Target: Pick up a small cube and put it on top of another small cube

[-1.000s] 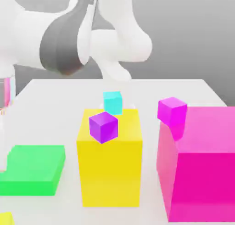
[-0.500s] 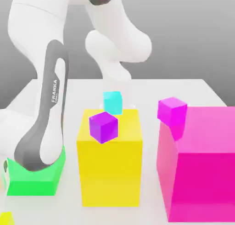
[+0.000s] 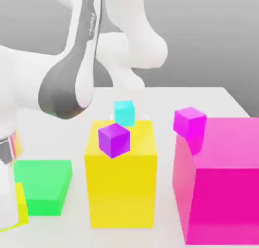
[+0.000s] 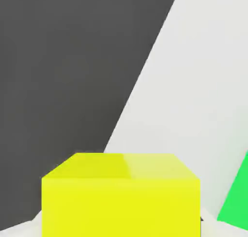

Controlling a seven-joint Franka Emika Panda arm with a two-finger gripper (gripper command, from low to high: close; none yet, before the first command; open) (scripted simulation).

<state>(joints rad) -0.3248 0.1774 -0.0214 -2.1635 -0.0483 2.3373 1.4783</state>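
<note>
Fingers of the gripper (image 3: 12, 211) are closed on the small yellow cube (image 4: 121, 195), beside the green block (image 3: 43, 191) at the white table's (image 3: 202, 97) edge.

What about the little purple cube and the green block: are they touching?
Apart. The exterior view shows bare table and the tall yellow block between the purple cube and the green block.
</note>
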